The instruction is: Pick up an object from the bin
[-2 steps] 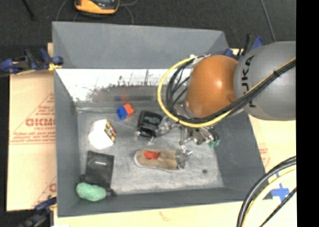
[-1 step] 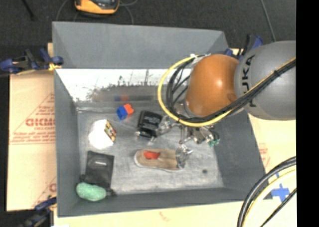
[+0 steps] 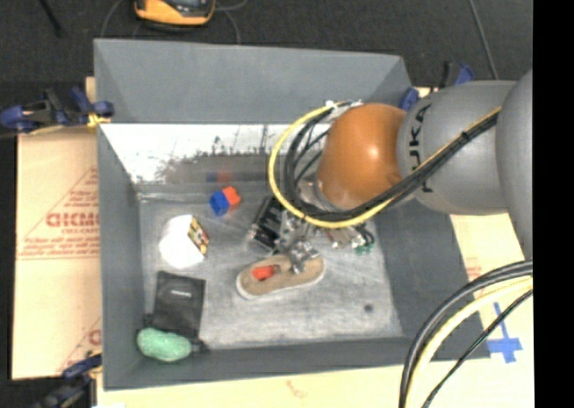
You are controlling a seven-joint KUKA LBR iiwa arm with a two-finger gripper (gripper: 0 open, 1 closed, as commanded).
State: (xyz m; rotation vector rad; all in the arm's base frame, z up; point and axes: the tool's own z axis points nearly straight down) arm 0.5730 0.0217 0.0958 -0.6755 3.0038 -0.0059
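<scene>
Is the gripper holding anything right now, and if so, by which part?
Cannot be told. The gripper is down at the tan oval thing, near its right end; a grip isn't visible.

Bare floor along the bin's front and right lies open. The left is crowded by a white round thing, a black pouch and a green lump; a blue and orange block, a black box and a tan sole-shaped piece bar the middle
</scene>
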